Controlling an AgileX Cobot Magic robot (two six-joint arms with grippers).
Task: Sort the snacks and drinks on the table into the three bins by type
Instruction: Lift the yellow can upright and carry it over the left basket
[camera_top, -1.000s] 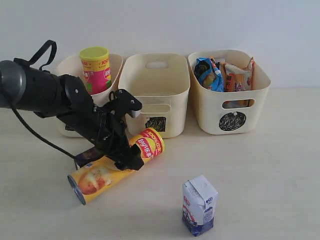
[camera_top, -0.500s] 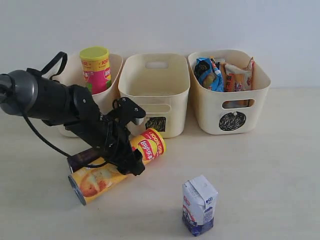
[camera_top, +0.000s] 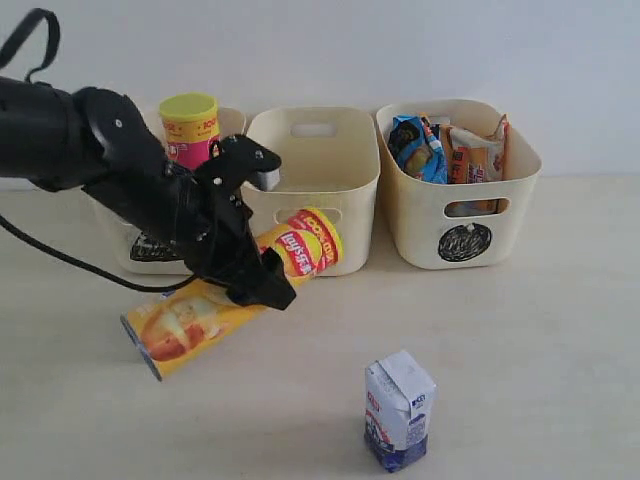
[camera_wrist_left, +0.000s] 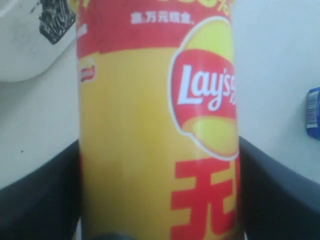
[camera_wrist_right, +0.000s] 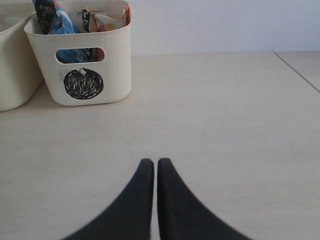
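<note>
One bin (camera_top: 229, 132) holds pink tube (camera_top: 190, 130), right bin (camera_top: 428, 232) bags (camera_top: 440, 147); left hand (camera_wrist_left: 160, 195) clamps yellow tube (camera_top: 195, 322)

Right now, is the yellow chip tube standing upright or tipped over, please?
Tipped. The yellow chip tube slants, its red logo end higher, gripped by the left end effector.

Yellow-orange chip tube (camera_wrist_left: 155, 125): "Lay's" logo, large red "无" below it; small white Chinese print, blurred
</note>
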